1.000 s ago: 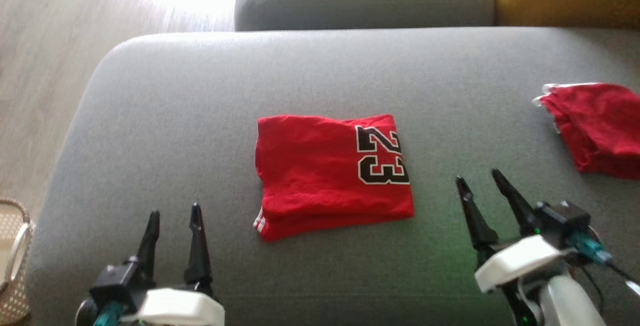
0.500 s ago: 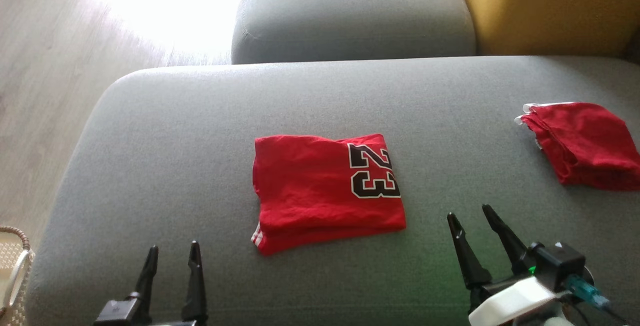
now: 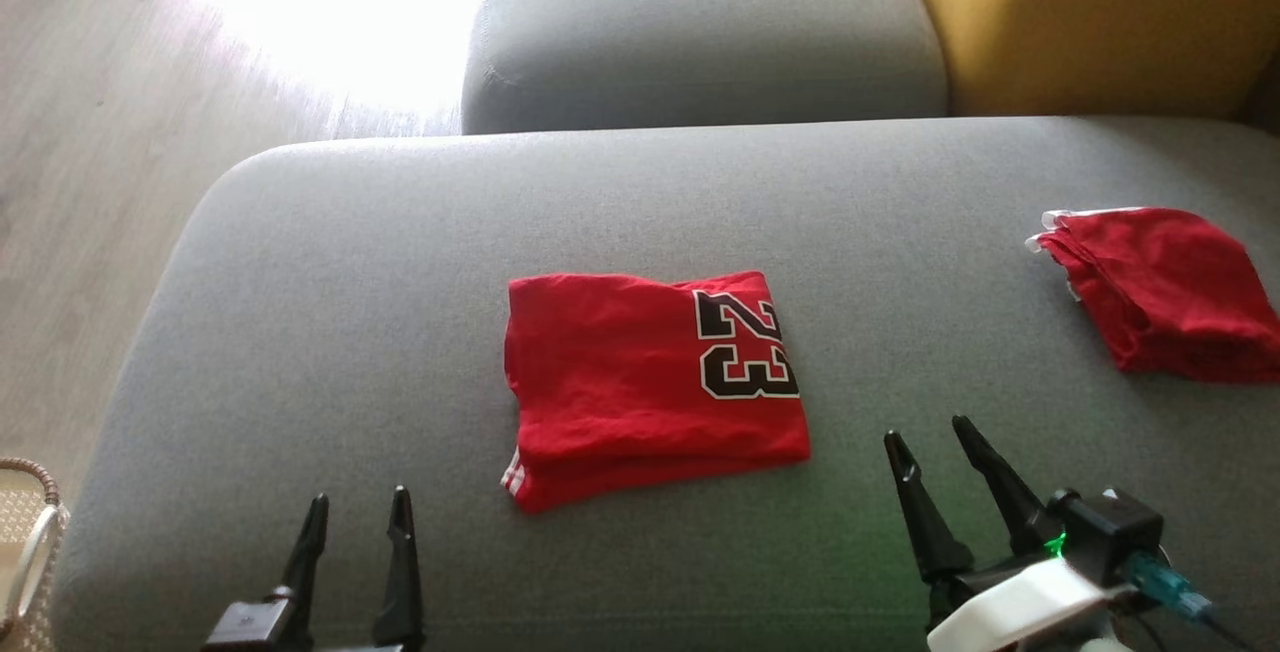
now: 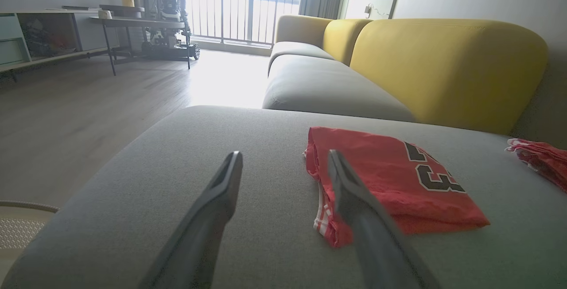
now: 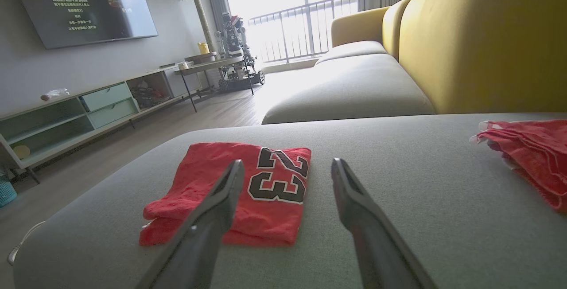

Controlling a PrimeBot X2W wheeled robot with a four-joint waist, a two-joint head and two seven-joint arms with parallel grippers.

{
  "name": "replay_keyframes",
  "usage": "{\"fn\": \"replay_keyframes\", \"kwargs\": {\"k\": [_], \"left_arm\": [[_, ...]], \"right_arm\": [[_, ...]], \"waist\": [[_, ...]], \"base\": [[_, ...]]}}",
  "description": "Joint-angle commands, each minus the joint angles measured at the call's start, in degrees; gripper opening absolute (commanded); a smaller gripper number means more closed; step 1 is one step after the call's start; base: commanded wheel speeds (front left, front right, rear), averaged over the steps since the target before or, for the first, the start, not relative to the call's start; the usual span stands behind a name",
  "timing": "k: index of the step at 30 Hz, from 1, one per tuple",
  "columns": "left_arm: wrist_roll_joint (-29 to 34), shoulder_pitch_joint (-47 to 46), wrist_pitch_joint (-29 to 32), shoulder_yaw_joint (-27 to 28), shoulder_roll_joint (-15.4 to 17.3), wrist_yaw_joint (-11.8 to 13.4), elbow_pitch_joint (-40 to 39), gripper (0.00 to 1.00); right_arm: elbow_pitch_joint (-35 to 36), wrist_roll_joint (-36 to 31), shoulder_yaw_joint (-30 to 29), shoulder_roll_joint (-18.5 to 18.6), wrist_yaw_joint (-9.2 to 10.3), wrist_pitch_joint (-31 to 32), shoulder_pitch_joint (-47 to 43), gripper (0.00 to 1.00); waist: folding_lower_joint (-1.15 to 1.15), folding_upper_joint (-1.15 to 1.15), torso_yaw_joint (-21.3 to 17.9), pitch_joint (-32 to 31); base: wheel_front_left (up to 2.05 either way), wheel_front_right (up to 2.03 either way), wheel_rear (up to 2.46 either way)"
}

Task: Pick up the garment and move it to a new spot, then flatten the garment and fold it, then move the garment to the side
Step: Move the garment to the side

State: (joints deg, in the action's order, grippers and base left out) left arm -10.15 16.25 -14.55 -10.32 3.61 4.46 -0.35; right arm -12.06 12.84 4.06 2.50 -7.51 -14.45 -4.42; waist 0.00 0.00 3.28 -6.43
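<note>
Since a second ago the head camera has tilted, sliding the whole scene lower in frame; the folded red garment (image 3: 620,392) has not shifted on the grey sofa seat (image 3: 350,282). It lies at frame centre, its "23" toward the right. Left claw (image 3: 361,497) at lower left and right claw (image 3: 925,430) at lower right both stand wide and empty, apart from it. Another red cloth (image 3: 1160,292) lies at the right edge.

My fingers (image 3: 403,572) look like matt dark plastic; the jersey (image 3: 620,382) at 12 o'clock is soft, creased cloth on a matt grey woven cushion (image 3: 350,312); the wood floor (image 3: 90,182) at 10 o'clock shines
</note>
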Motion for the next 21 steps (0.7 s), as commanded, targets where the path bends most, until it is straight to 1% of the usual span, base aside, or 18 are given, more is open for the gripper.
{"fn": "replay_keyframes", "kwargs": {"k": [1, 21], "left_arm": [[0.72, -2.02, -0.44, 2.23, -0.53, -0.25, -1.69, 1.00], [1.03, -1.96, -0.45, 1.77, -0.72, -1.43, -0.79, 1.00]], "right_arm": [[1.76, 0.06, 1.43, 0.38, 0.02, -0.54, 1.43, 1.00], [0.82, 0.27, 0.89, 0.38, 0.02, -0.54, 0.75, 1.00]], "waist": [[0.00, 0.00, 0.09, -0.04], [0.00, 0.00, 1.84, 0.32]], "base": [[0.00, 0.00, 0.00], [0.00, 0.00, 0.00]]}}
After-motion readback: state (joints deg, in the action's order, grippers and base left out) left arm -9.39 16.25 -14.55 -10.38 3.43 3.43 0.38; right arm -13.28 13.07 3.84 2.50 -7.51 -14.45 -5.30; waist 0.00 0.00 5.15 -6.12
